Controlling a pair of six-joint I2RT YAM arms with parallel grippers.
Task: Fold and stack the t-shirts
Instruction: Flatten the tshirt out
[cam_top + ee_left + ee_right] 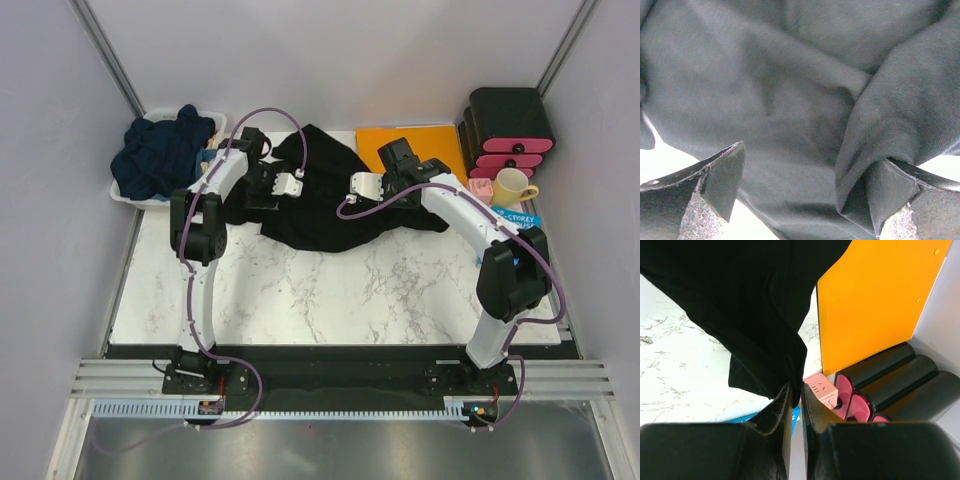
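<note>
A black t-shirt (325, 215) lies crumpled across the back middle of the marble table (330, 295). Both grippers are over it. My left gripper (288, 183) hovers at its left part; in the left wrist view its jaws (812, 155) stand wide open over the cloth (780, 85), with a fold draped against the right finger (890, 190). My right gripper (362, 186) is at the shirt's right part. In the right wrist view it (796, 388) is shut on a hanging edge of the black t-shirt (745, 300). More t-shirts, dark navy (160, 150), sit piled in a white basket (140, 199) at the back left.
An orange sheet (412, 148) lies flat at the back right. Beside it stand a black and pink drawer unit (510, 128), a yellow mug (512, 187), a pink box (821, 389) and a blue booklet (517, 216). White walls close in both sides.
</note>
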